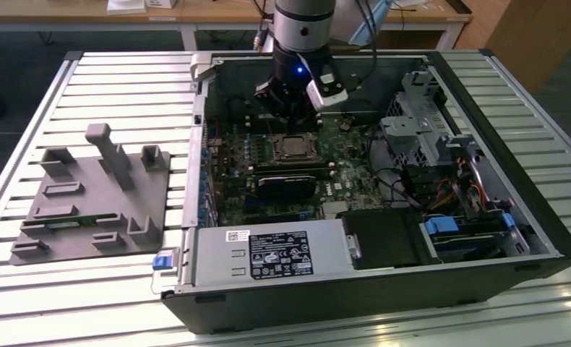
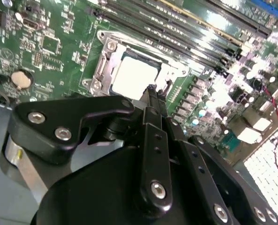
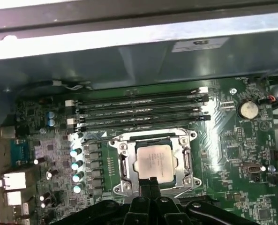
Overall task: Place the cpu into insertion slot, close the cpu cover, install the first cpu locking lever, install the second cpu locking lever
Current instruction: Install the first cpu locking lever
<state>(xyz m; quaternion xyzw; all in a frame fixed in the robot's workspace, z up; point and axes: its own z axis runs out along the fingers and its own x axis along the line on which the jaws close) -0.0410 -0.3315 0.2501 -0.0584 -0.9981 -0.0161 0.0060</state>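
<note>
Cpu (image 3: 153, 161) is lying flat in the insertion slot (image 1: 274, 148), its pale silvery-beige top facing up with faint marking on it. It is showing through the window of the cpu cover (image 3: 185, 161), which is lying down around it as a bright metal frame. Seating and cover are therefore looking done to me. Whether either locking lever is hooked under its catch I cannot tell.

In the exterior view the socket is sitting mid-board inside the open computer case (image 1: 546, 238), with a black rectangular block (image 1: 285, 181) at six o'clock from it. The arm is hanging straight down at twelve o'clock from it.

The gripper (image 3: 151, 182) is hovering low over the frame's edge, probably because the levers are running along the frame's sides and are calling for a narrow tip. Its fingertips (image 2: 150, 91) are drawn together and are carrying nothing that I can see. Whether they are touching the frame I cannot tell.
</note>
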